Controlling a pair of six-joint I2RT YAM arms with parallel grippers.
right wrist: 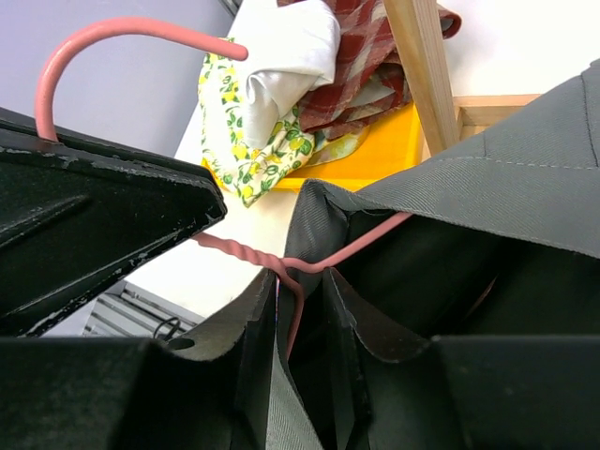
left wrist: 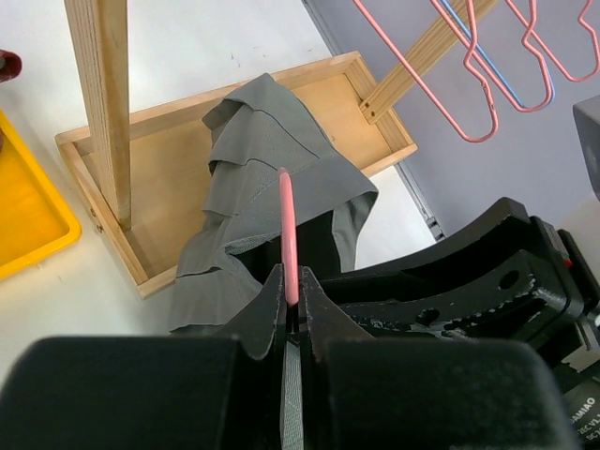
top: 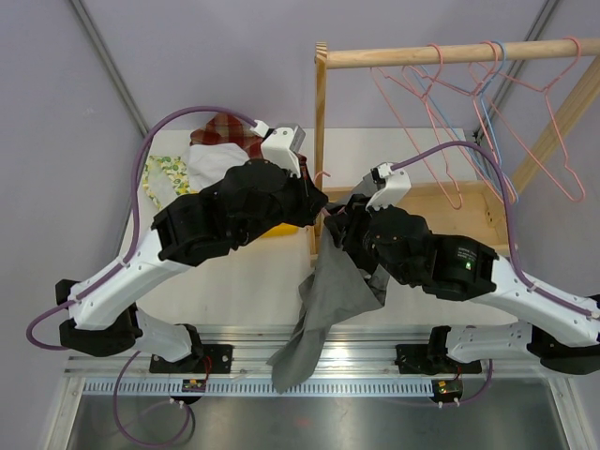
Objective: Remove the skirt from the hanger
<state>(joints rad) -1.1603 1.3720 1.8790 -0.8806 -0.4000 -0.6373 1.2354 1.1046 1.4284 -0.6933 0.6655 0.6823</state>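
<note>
A grey skirt point(top: 328, 300) hangs from a pink wire hanger point(left wrist: 289, 234) between the two arms and droops over the table's near edge. My left gripper point(left wrist: 292, 291) is shut on the hanger's hook wire, with the skirt point(left wrist: 272, 178) just beyond its tips. My right gripper point(right wrist: 300, 281) has its jaws partly apart around the skirt's top edge point(right wrist: 319, 225) and the hanger's wire point(right wrist: 234, 251) below the twisted neck. A gap still shows beside the far finger. From above, both grippers point(top: 319, 202) point(top: 339, 230) meet at the skirt's top.
A wooden rack post point(top: 321, 141) stands right behind the grippers, and its base tray point(top: 459, 202) lies to the right. Several pink and blue hangers point(top: 450, 122) hang from the rail. A yellow bin point(top: 272, 231) with a pile of clothes point(top: 225, 141) sits at the back left.
</note>
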